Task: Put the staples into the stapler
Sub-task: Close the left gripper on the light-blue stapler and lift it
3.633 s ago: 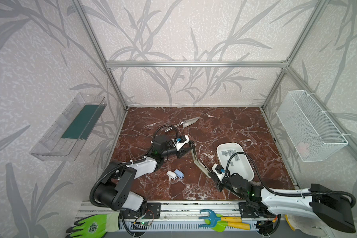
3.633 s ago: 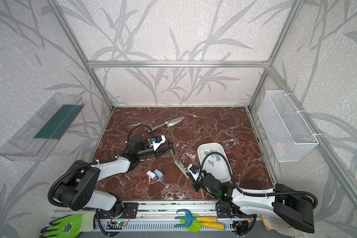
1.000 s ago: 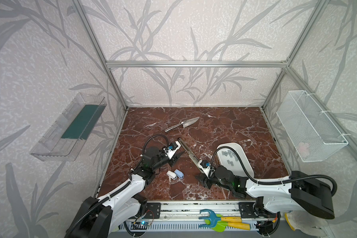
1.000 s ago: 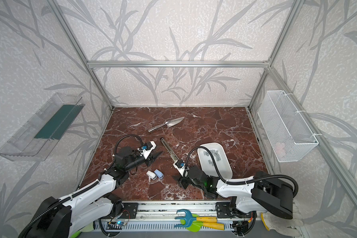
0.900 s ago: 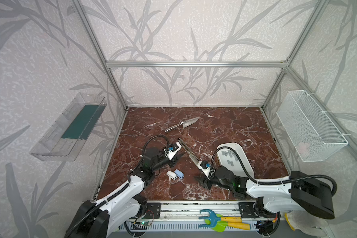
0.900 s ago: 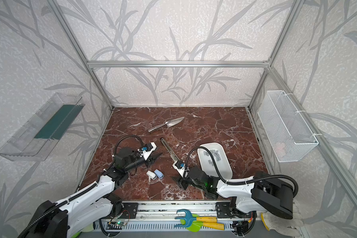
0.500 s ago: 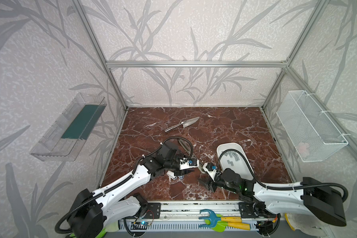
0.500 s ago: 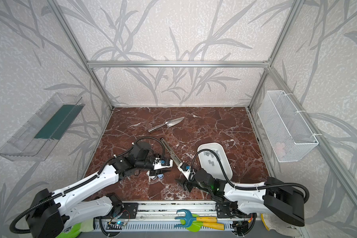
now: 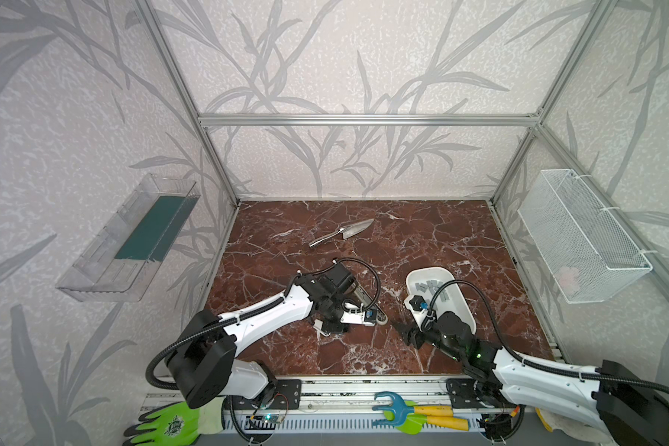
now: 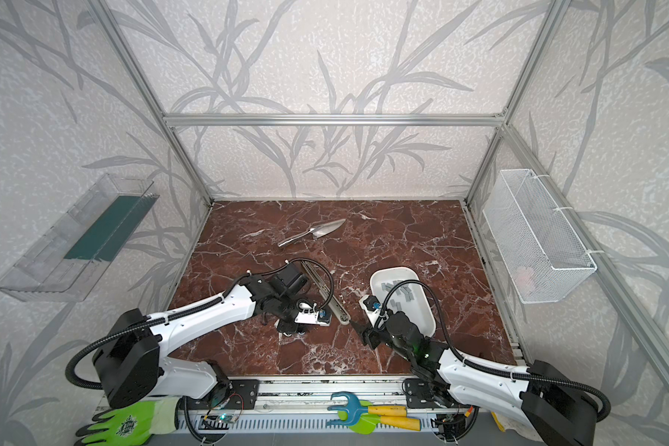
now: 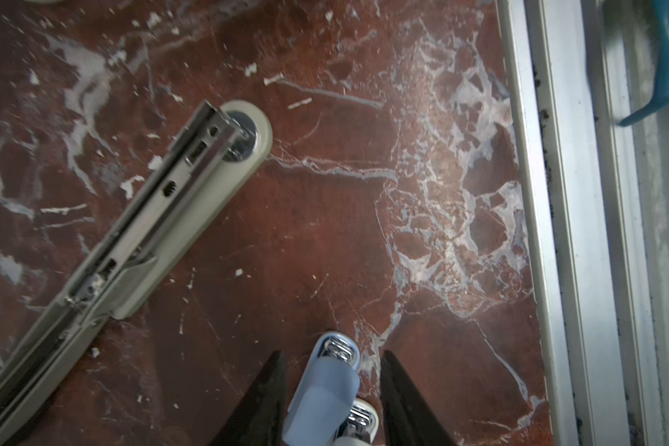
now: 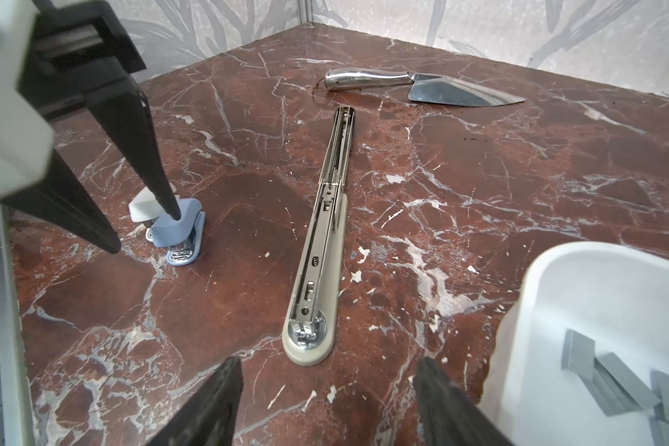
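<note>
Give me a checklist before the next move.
1. Long stapler opened flat, magazine channel exposed: ok.
2. Staples lying in white tray: ok.
3. Right pincer open, empty, near the stapler's head end: ok.
4. Left pincer open, straddling small blue stapler, apart from long stapler: ok.
5. Channel free of old staples: cannot tell.
</note>
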Robot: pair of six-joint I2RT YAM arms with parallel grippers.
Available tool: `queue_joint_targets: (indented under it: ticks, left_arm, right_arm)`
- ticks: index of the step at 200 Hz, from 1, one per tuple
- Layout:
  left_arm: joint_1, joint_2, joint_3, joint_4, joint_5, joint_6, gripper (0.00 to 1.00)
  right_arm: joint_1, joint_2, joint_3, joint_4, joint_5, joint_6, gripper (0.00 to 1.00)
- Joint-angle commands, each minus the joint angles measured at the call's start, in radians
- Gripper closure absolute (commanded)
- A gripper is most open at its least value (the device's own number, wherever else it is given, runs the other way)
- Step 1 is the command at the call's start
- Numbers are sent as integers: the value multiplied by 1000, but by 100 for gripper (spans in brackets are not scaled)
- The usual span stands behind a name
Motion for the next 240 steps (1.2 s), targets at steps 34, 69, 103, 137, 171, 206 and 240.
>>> queue_joint_targets:
  ticks: [34,69,103,137,171,206,240]
  left_arm:
    - [-10,55,-14,-33,-62,13,55]
    - [-14,155,44,-99,-148,4,10]
    - [-16,187,33,-57,-190,24,1]
    - [-17,152,-39,93,-241,60,1]
    - [-16,133,-67,138,-257,77,15]
    - [-16,177,-23,70,-248,85,60]
    - [-16,206,8,30,-234,85,71]
  right_arm:
    - [-9,81,25,24,-13,-9,29]
    - [-11,99,34,24,-41,-6,29]
    - [-12,83,32,15,-48,-6,29]
    - [-12,53,21,10,-53,-2,29]
    - [-12,48,21,7,-57,1,29]
    - [-12,47,22,7,-62,3,29]
    - [-13,45,20,6,-65,4,29]
